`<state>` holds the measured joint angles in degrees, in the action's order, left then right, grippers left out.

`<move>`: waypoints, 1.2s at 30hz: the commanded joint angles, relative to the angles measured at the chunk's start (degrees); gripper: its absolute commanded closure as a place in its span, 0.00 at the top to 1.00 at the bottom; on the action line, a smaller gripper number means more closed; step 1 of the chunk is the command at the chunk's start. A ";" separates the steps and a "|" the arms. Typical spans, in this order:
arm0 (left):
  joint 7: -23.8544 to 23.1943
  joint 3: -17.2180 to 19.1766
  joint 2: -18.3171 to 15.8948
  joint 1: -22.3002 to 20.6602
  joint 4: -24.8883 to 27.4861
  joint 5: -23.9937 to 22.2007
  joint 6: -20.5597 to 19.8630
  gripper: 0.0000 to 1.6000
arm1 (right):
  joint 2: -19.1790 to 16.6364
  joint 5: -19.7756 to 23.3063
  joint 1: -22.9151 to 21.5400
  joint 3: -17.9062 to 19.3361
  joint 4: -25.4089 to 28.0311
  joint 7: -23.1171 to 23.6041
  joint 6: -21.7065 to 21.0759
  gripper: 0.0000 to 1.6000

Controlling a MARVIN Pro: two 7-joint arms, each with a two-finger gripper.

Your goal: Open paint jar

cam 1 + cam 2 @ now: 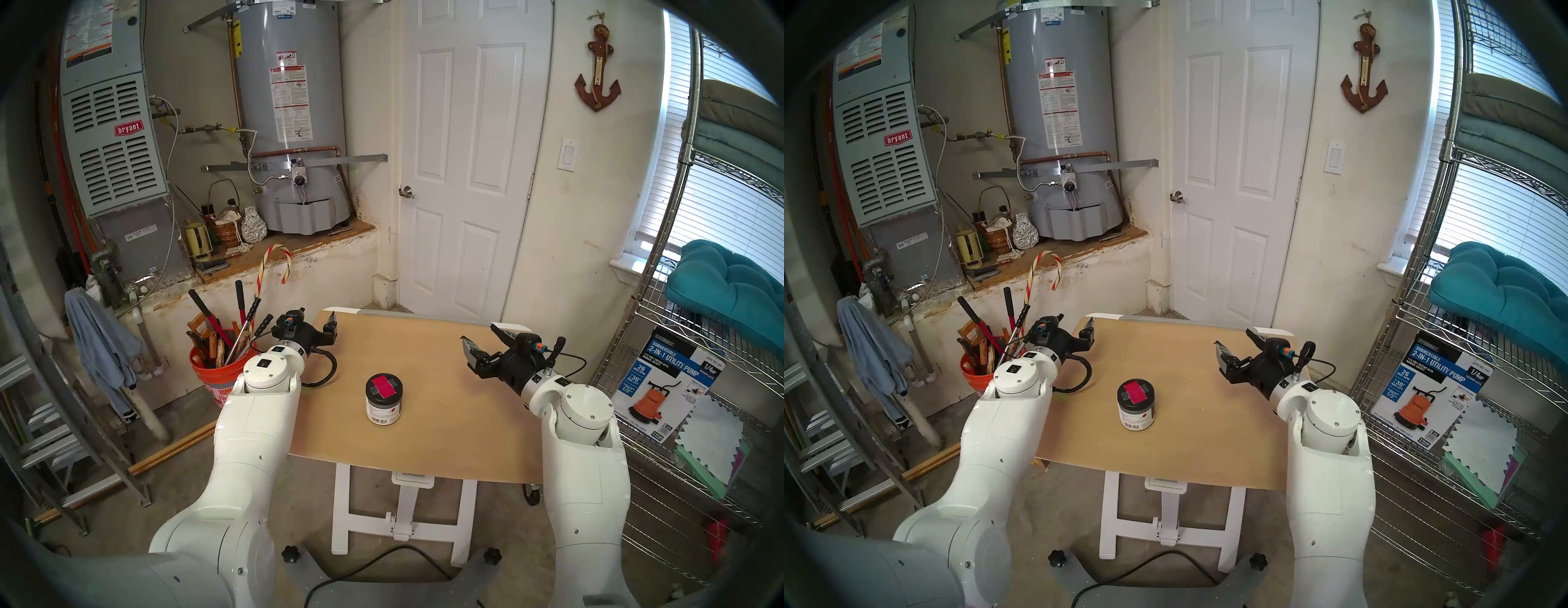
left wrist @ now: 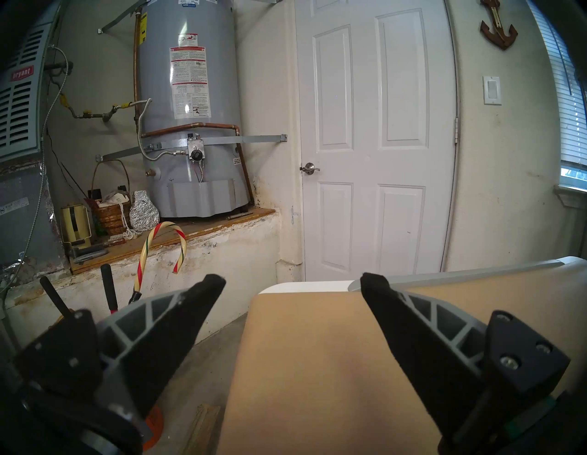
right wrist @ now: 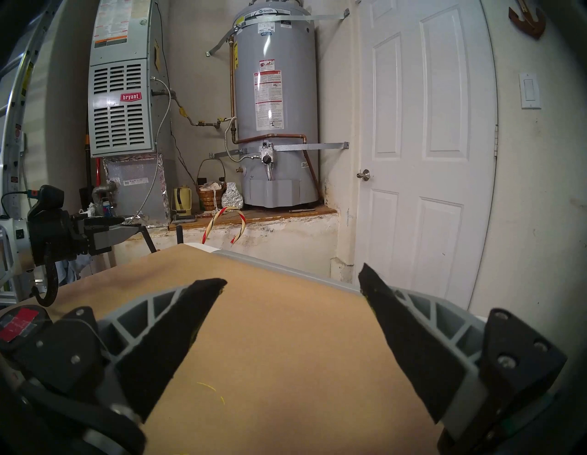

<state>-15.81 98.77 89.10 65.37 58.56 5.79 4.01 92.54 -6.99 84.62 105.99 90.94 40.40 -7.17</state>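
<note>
While sitting upright near the middle of the tan table (image 1: 445, 429), with its black lid (image 1: 384, 385) on, taped in grey and marked with a red-pink square: small paint jar (image 1: 384, 399), touched by nothing. Off to its left, near the orange bucket of tools (image 1: 212, 373): left gripper (image 2: 292, 282), fingers wide apart, holding nothing. Off to its right, well apart from it: right gripper (image 3: 292, 282), fingers wide apart too, holding nothing.

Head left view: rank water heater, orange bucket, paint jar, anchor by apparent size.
1. Water heater
2. Orange bucket, partly hidden by the left arm
3. Anchor and paint jar look alike; the jar sits nearer the camera, so unranked.
</note>
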 commanded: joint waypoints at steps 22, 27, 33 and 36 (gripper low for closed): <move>-18.78 5.56 -5.61 16.54 22.23 -7.78 2.46 1.00 | -0.07 0.12 -0.67 -0.03 0.42 0.02 0.24 1.00; -22.11 6.58 -5.60 20.28 25.67 -9.51 2.25 1.00 | -0.08 0.12 -0.70 -0.02 0.31 0.02 0.24 1.00; -26.62 8.07 -6.49 25.30 29.80 -11.06 1.06 1.00 | -0.09 0.12 -0.73 -0.02 0.20 0.02 0.25 1.00; -29.20 8.48 -6.75 27.40 31.88 -11.73 -0.07 1.00 | -0.09 0.13 -0.75 -0.02 0.18 0.02 0.26 1.00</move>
<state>-40.59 106.14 83.34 86.92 84.59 -3.72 5.64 92.52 -6.99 84.65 106.02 90.18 40.40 -7.16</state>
